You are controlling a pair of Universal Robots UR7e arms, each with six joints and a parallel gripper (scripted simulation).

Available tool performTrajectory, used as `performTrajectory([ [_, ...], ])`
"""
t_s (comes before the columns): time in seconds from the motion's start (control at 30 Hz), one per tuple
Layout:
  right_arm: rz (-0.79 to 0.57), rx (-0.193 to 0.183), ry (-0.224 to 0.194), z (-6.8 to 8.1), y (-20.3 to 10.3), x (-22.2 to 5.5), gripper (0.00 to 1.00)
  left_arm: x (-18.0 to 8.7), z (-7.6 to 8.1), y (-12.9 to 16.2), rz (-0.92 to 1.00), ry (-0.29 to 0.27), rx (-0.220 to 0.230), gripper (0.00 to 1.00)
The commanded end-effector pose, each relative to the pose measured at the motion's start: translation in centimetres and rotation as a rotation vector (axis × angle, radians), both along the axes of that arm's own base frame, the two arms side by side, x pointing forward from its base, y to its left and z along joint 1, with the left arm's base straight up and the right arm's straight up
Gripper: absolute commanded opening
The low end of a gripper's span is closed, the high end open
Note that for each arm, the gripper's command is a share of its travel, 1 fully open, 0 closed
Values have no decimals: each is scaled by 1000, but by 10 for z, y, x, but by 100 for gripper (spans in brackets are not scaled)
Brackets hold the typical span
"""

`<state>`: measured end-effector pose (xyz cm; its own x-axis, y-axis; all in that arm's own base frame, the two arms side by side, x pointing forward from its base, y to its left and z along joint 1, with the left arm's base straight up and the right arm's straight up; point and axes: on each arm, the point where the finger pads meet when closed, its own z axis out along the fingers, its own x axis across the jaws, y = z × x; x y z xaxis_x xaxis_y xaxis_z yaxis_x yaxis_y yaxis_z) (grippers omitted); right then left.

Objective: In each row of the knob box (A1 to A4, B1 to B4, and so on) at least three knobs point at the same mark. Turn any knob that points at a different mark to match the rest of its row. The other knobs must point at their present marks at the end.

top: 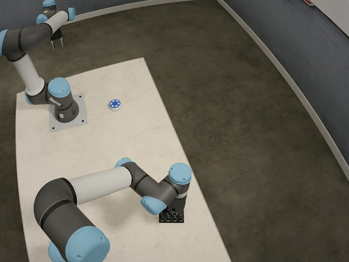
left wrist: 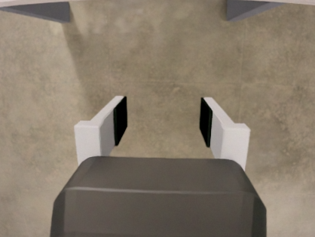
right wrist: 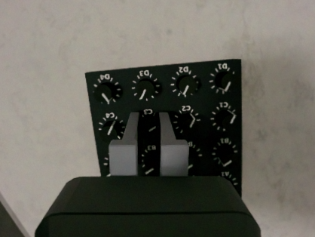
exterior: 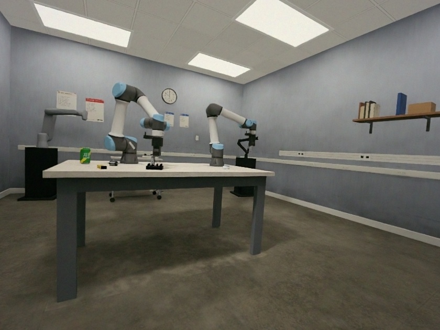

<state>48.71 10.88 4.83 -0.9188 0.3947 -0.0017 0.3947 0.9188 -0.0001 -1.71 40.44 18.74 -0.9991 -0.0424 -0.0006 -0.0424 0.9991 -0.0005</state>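
The black knob box [top: 171, 221] [exterior: 154, 167] [right wrist: 126, 107] lies on the table, under the right arm. My right gripper [right wrist: 148, 127] [exterior: 154, 160] points down at it and is shut on knob C3 [right wrist: 151, 129], whose white pointer has a shallow slant. The pointers of C1 [right wrist: 233, 118], C2 [right wrist: 193, 121] and C4 [right wrist: 111, 127] slant more steeply. In row D, the pointer of D4 [right wrist: 106, 98] slants the other way from D1 [right wrist: 227, 87], D2 [right wrist: 185, 90] and D3 [right wrist: 142, 94]. The fingers and gripper body hide parts of rows A and B. My left gripper [left wrist: 163, 112] is open and empty above the floor, away from the box.
A blue and white round object [top: 114, 104] lies near the left arm's base. A green can [exterior: 85, 156], a yellow and black item [exterior: 101, 166] and a small dark item [exterior: 112, 163] stand or lie on the table [top: 104, 141]. The box is close to a long table edge.
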Motion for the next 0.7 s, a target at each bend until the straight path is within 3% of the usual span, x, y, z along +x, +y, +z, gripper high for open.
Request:
performTrajectory([
  [0.0, 76, 1, 2, -1, 0, -1, 30, -2, 0, -1, 4, 1, 0, 100],
  [0.67, 139, 0, 2, -1, 0, -1, 30, -2, 0, -1, 4, 1, 0, 100],
])
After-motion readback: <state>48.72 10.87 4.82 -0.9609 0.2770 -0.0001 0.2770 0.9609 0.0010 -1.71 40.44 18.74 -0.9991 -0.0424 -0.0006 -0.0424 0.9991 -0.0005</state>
